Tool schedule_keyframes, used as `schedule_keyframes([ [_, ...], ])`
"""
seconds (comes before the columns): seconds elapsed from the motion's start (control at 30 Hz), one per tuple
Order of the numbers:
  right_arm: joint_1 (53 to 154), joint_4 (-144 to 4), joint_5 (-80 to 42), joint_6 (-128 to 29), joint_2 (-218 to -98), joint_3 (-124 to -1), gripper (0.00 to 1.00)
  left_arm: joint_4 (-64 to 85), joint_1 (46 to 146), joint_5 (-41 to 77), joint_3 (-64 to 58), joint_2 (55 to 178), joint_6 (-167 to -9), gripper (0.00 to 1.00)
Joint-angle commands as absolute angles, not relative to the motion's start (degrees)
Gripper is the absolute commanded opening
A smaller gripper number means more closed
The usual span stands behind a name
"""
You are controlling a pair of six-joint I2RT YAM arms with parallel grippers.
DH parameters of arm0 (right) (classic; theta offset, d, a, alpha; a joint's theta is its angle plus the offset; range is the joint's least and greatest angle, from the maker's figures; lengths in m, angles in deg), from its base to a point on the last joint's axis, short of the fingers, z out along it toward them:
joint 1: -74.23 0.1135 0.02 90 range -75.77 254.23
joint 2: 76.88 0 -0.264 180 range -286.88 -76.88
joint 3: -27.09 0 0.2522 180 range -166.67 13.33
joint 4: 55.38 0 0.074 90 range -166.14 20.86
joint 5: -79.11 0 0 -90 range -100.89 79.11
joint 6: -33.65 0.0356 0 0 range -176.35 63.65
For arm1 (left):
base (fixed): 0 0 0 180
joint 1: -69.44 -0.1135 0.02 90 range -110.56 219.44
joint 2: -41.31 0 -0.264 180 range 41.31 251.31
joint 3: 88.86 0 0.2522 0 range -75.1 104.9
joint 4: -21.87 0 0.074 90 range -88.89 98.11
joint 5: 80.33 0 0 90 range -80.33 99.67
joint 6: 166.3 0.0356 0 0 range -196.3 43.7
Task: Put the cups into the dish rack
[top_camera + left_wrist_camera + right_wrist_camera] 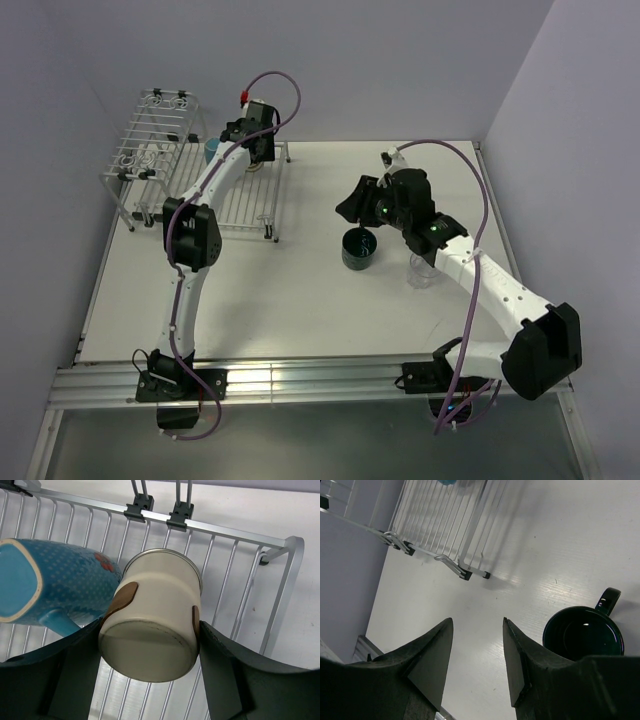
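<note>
Cream glaze with brown patches marked the cup (pixel 155 605), gripped base toward the camera between the left gripper's (pixel 150 637) dark fingers (pixel 227 670), whose jaws were closed snugly on its sides. It hung over the flat slatted part of the dish rack (pixel 225 531). The light-blue mug (pixel 60 580) lay on its side just beside the cup, apparently touching it. Bare slats ran from the cup to the rack's corner rail. The right gripper (pixel 477 645) stood moderately open, holding nothing, above the table (pixel 545 540). The dark teal mug (pixel 582 637) sat upright just beside it, and the clear tumbler (pixel 422 270) stood near that mug. Open tabletop separated both from the rack's near edge.
</note>
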State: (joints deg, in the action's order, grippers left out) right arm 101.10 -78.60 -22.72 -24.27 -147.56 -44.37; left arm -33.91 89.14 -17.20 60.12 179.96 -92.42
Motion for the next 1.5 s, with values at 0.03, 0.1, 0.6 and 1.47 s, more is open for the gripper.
schedule_keyframes([
  [0.03,101.7,-75.7,-22.2,-24.4,-148.1,-44.3,0.52,-31.1,88.7,-18.3,59.6,181.0,-91.5,0.47],
  [0.1,101.7,-75.6,-22.2,-24.4,-148.3,-44.3,0.52,-30.9,88.6,-18.4,59.5,181.1,-91.5,0.57],
  [0.6,102.0,-75.7,-21.5,-25.0,-149.8,-44.9,0.52,-28.8,88.2,-17.0,59.5,181.7,-91.3,0.71],
  [1.47,102.4,-76.8,-21.1,-26.1,-151.3,-46.6,0.52,-26.3,87.6,-12.4,59.0,181.4,-89.8,0.84],
])
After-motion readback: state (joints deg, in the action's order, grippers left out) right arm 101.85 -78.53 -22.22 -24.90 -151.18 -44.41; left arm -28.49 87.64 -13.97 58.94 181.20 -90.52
